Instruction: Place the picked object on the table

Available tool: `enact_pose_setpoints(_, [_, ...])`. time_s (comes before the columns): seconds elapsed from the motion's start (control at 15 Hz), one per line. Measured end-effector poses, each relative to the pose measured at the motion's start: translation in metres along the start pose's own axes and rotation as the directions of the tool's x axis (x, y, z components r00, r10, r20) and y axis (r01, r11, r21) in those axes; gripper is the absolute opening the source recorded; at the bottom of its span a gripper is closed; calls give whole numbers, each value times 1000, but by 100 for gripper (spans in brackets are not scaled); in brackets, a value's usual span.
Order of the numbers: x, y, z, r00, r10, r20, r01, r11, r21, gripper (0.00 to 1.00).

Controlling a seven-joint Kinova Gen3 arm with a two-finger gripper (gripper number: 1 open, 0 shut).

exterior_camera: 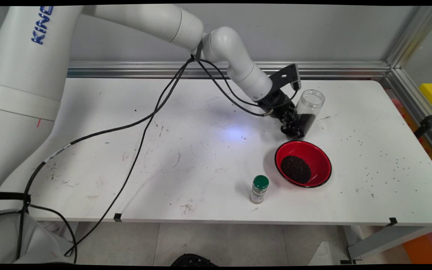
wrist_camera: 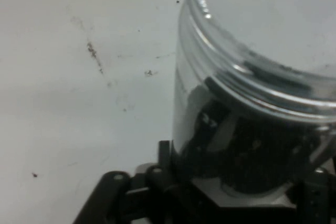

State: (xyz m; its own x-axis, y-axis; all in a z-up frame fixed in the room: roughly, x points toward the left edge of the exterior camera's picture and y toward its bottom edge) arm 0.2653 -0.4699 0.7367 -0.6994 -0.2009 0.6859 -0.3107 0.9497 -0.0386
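Gripper (exterior_camera: 294,126) clamped on the open clear jar (exterior_camera: 308,108) of dark grains near the table's (exterior_camera: 201,168) far-right corner, behind 1 red bowl (exterior_camera: 315,155) holding more.

The white counter (exterior_camera: 99,165), scuffed and marked, carries three things toward its right half, with dark specks scattered over its right end. A clear open jar (exterior_camera: 309,108) holding dark grains stands farthest back; nearer is a red bowl (exterior_camera: 319,159) with a heap of the same dark grains. A small green-capped bottle (exterior_camera: 259,189) stands upright just left of the bowl.
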Motion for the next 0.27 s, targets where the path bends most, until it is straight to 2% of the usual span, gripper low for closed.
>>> enact_pose_setpoints(0.07, [-1,0,1,1000,-6,-5,6,1000,-3,100])
enact_pose_setpoints(0.27, [-5,-1,1,1000,-18,-14,18,1000,-10,100])
